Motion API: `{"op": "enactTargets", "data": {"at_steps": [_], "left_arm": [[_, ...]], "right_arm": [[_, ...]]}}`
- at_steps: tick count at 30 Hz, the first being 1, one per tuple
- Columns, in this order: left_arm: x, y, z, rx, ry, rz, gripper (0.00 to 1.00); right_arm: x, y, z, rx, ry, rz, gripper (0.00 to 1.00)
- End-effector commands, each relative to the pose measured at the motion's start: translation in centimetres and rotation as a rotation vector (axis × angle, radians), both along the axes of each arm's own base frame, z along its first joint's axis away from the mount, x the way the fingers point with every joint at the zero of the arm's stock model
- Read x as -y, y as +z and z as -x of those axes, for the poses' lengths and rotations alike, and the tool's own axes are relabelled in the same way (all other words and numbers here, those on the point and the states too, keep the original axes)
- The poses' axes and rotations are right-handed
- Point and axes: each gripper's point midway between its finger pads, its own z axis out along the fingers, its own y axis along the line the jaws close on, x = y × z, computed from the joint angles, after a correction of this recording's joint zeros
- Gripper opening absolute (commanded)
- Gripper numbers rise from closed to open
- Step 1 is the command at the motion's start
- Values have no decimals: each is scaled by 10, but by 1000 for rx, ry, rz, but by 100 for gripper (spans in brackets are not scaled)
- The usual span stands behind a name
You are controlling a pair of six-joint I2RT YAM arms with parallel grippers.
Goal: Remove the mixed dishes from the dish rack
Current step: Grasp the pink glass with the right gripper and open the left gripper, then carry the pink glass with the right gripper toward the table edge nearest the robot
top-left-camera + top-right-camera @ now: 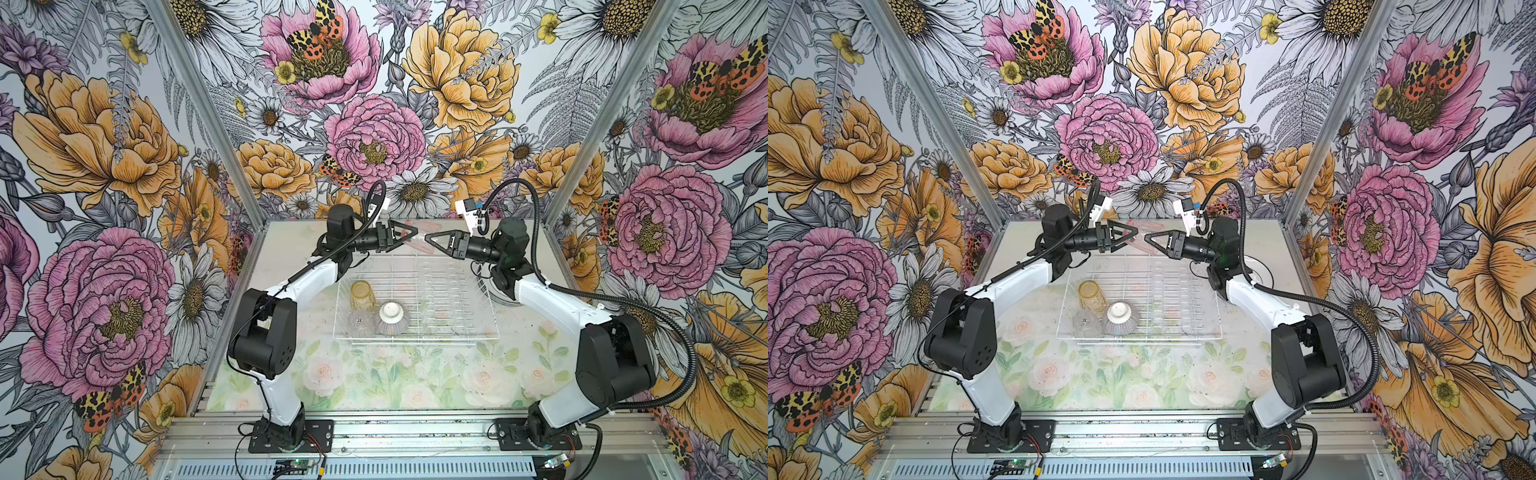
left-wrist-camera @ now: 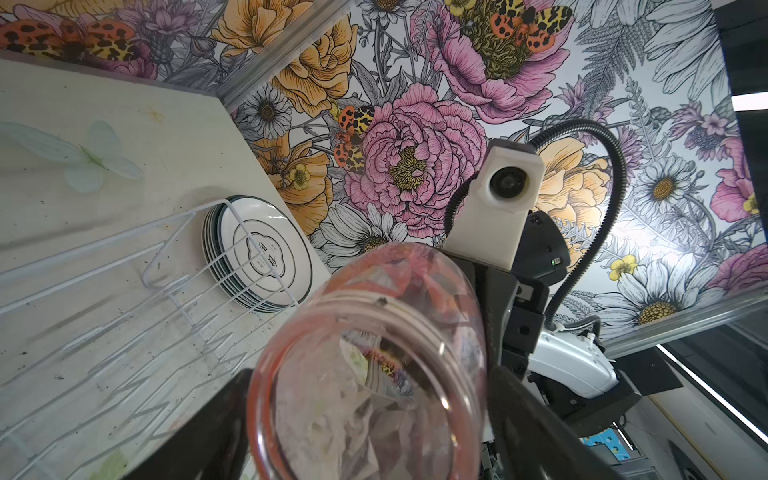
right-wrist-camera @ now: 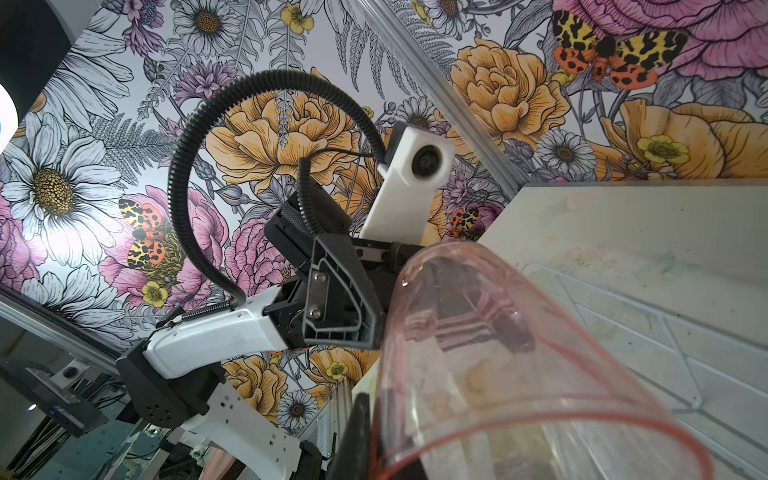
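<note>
A: Start at the dish rack (image 1: 436, 299). What is left in it?

B: Its near left corner holds the ribbed bowl (image 1: 392, 318), foot up, just beside the clear tumbler (image 1: 360, 325). The amber tumbler (image 1: 361, 293) sits just behind those. The rest of the rack is bare prongs.

A: And the pink tumbler (image 2: 374, 365)?

B: Held above the rack's far edge, lying sideways between both arms. The right tool (image 1: 430, 239) is pinched tight on its rim wall. The left tool (image 1: 411, 235) stands wide around the base end, apparently not gripping.

A: How will it handle?

B: Light, stiff, slick and breakable, I judge. A thin rim pinch can let it swing, so it wants slow travel. A grasp across the body would be surer.

A: Room?

B: Open bench lies beyond the rack's far edge and before its near edge. Just outside its far right corner sits the stack of plates (image 2: 257, 253). The rack's wire rim and prongs can catch a glass carried low.
</note>
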Motion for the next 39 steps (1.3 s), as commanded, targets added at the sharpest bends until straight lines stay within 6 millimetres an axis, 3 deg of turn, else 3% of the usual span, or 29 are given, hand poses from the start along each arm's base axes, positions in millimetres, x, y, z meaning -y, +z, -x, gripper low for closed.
{"op": "enactTargets", "data": {"at_steps": [1, 7, 13, 18, 26, 33, 39], "left_arm": [[-13, 23, 4, 105, 56, -18, 99], [-27, 26, 4, 126, 119, -48, 99], [-50, -7, 2, 140, 273, -392, 99], [-75, -18, 5, 156, 388, -546, 99], [-104, -37, 17, 165, 467, -789, 99], [-113, -47, 20, 198, 498, -879, 99], [-130, -62, 30, 190, 531, -957, 99]], "right_arm": [[4, 23, 6, 85, -32, 28, 0], [9, 22, 14, 79, -52, 102, 0], [29, 17, 33, 82, -150, 328, 0], [45, 8, 60, 97, -243, 529, 0], [49, -38, 135, 151, -258, 992, 0], [29, -67, 213, 250, -131, 1144, 0], [19, -127, 257, 153, -13, 1242, 0]]}}
